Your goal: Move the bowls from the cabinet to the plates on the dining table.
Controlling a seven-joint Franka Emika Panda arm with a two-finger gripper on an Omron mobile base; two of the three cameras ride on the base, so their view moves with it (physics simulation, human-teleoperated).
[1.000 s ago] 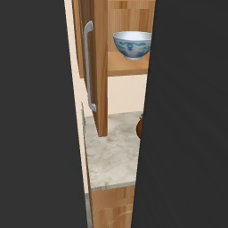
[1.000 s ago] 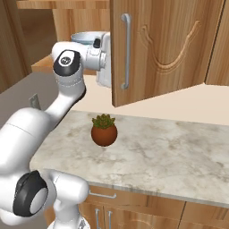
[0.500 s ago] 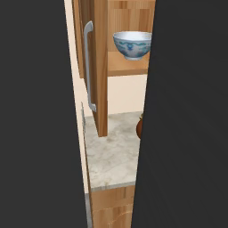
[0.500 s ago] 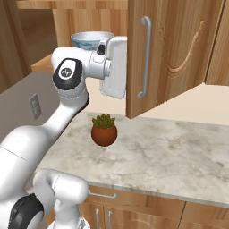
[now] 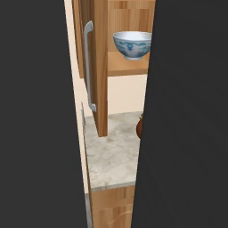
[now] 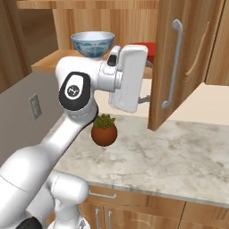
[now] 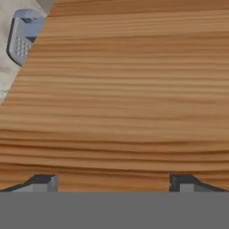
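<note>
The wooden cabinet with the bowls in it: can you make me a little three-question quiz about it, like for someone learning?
1. True or false: the light-brown wooden cabinet door with the silver bar handle is open.
2. Which bowl is half hidden behind the robot's hand: A the white bowl with blue-green pattern, B the glossy red bowl?
3. Fill in: the small plant in the round terracotta pot stands on the ____ counter.

Key: 1 true. 2 B. 3 marble.

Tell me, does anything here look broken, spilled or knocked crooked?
Nothing stands out. The patterned bowl sits upright on the cabinet shelf, a red bowl beside it. The cabinet door hangs open, undamaged. The small potted plant stands upright on the counter, with nothing spilled.
</note>
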